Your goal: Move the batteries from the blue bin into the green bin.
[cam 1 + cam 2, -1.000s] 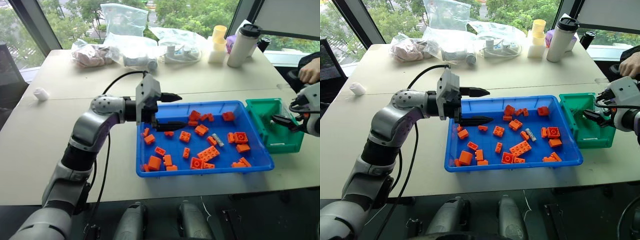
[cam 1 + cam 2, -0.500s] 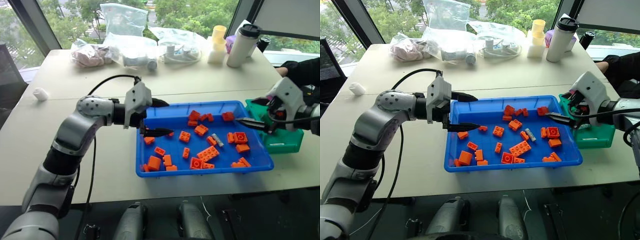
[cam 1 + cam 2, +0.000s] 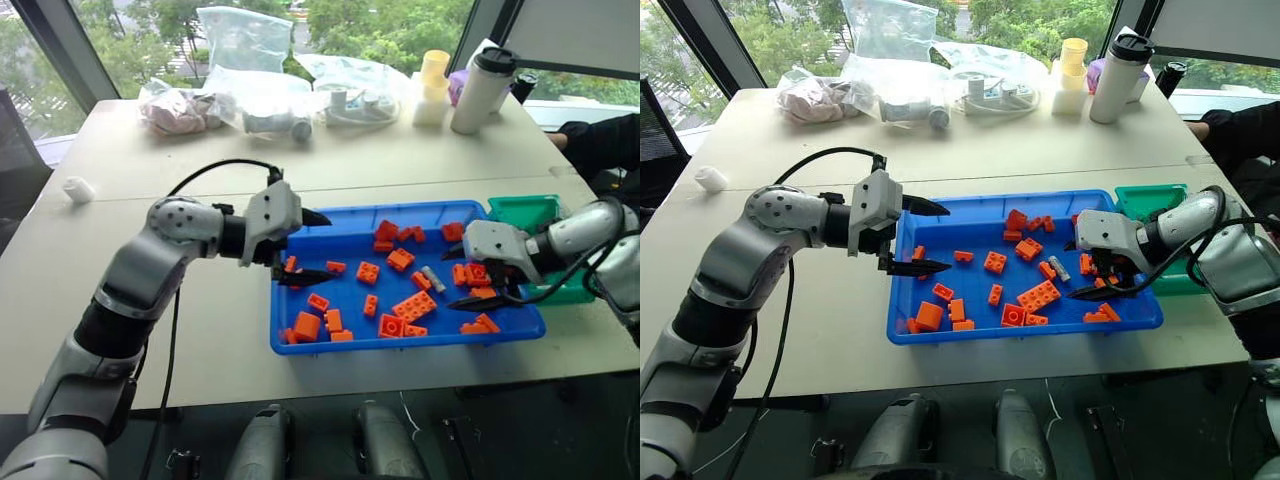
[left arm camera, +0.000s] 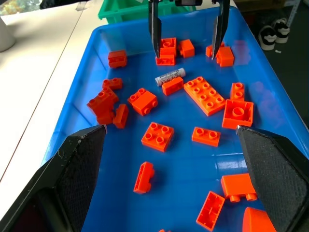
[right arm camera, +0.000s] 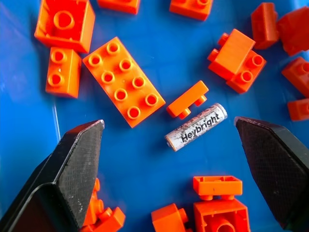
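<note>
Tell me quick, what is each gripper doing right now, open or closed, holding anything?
Left gripper: open, empty, over the blue bin's left end.
Right gripper: open, empty, above the battery.

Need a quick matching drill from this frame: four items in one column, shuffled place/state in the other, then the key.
Things:
1. battery
2. right gripper
3. green bin
4. left gripper

Places/states:
A. open, over the left end of the blue bin
B. on the table just past the blue bin's right end
C. lying flat among orange bricks in the blue bin
D. open, jaws spread above the battery

Pairs: 1-C, 2-D, 3-B, 4-A
</note>
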Available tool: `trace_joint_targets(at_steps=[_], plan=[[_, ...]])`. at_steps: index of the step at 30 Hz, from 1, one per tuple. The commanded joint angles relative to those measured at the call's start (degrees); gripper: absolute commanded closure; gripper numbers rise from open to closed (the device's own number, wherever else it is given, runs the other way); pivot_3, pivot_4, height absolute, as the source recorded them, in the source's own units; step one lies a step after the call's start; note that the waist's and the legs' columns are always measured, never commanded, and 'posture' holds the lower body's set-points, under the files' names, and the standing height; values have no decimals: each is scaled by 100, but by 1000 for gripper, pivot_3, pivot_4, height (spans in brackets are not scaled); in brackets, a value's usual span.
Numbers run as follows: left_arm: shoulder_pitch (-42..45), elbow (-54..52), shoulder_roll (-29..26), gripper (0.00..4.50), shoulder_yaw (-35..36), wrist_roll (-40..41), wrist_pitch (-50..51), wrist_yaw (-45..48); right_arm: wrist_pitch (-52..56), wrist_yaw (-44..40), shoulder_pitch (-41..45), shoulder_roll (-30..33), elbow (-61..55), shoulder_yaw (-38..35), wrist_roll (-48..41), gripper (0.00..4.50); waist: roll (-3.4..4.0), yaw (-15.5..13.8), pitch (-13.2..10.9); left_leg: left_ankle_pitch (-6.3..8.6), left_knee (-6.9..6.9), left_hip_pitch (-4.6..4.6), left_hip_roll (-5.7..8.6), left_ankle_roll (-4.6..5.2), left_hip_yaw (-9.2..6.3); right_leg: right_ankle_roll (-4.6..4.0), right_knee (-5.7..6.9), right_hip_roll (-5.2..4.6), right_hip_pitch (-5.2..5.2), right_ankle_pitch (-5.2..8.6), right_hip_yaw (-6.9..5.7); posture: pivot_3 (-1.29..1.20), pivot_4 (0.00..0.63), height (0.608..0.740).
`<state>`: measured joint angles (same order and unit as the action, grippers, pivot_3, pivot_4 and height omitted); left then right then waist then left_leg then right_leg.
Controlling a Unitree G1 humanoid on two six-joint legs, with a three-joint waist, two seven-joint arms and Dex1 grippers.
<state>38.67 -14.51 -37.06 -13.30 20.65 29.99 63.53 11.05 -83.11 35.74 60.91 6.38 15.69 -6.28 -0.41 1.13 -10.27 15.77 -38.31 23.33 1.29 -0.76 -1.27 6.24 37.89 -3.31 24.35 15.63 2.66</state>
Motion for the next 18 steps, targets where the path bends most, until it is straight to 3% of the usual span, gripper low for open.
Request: trace_joint_targets(at_steps=[1, 9, 17, 18], plan=[[-6, -287, -8, 0, 143, 54, 88, -130, -931, -291, 539, -351, 830, 276, 431, 18, 0, -5, 0, 0, 0, 0, -1, 0, 0, 0, 0, 1, 0, 0, 0, 0, 150, 740], [-264, -645, -88, 0, 282, 99, 313, -377, -2549, -810, 1342, -889, 2546, 786, 1163, 18, 0, -43, -1, 0, 0, 2, 3, -1, -1, 0, 0, -6, 2, 0, -1, 0, 150, 740], [-396, -843, -76, 0, 319, 146, 440, -618, -3406, -939, 1860, -1210, 3635, 1037, 1463, 18, 0, -11, 0, -2, 2, 0, 1, -3, -2, 0, 1, -4, 2, 0, -1, 0, 150, 740], [-405, -852, -77, 0, 319, 150, 448, -637, -3471, -939, 1878, -1241, 3703, 1054, 1456, 259, 0, -11, 0, -2, 2, 0, 1, -4, -2, 0, 1, -5, 2, 0, -1, 0, 150, 740]])
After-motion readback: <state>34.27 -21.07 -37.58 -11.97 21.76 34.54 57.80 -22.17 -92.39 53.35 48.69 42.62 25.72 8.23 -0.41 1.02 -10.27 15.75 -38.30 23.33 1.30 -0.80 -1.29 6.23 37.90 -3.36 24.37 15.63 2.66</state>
